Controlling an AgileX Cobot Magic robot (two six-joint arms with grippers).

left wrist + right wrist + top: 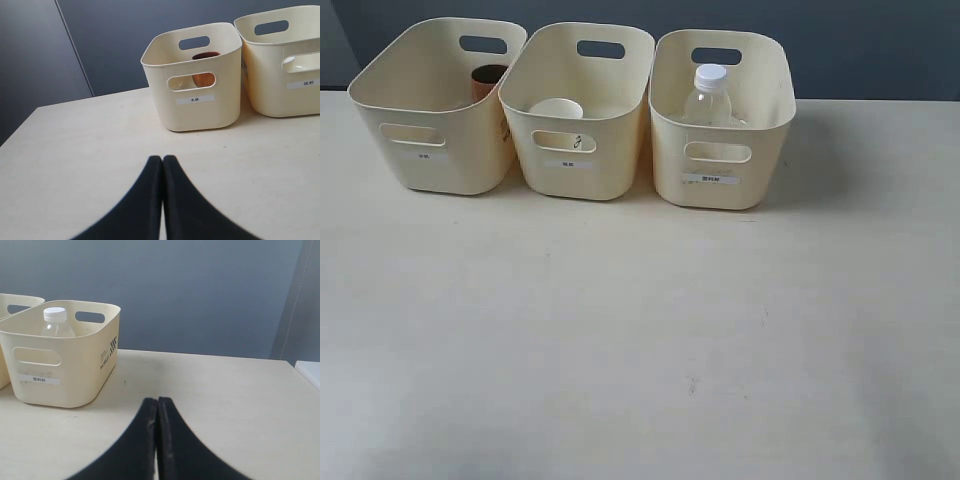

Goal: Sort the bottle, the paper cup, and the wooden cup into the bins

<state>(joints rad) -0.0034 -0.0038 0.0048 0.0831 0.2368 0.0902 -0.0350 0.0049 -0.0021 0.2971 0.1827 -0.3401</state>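
Cream bins, brown wooden cup, white paper cup

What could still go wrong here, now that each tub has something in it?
Little seems at risk. The bottle stands tall in the right bin, its cap above the rim, so a knock might tip it. The three bins sit close together; nudging one could shift its neighbours. Both grippers, left and right, are shut and hold nothing.

Most of the wooden cup is hidden behind the left bin's wall, and only the rim of the paper cup is seen above the middle bin's front. The bottle's lower body is concealed inside the right bin. The bin labels are too small to be read in the exterior view.
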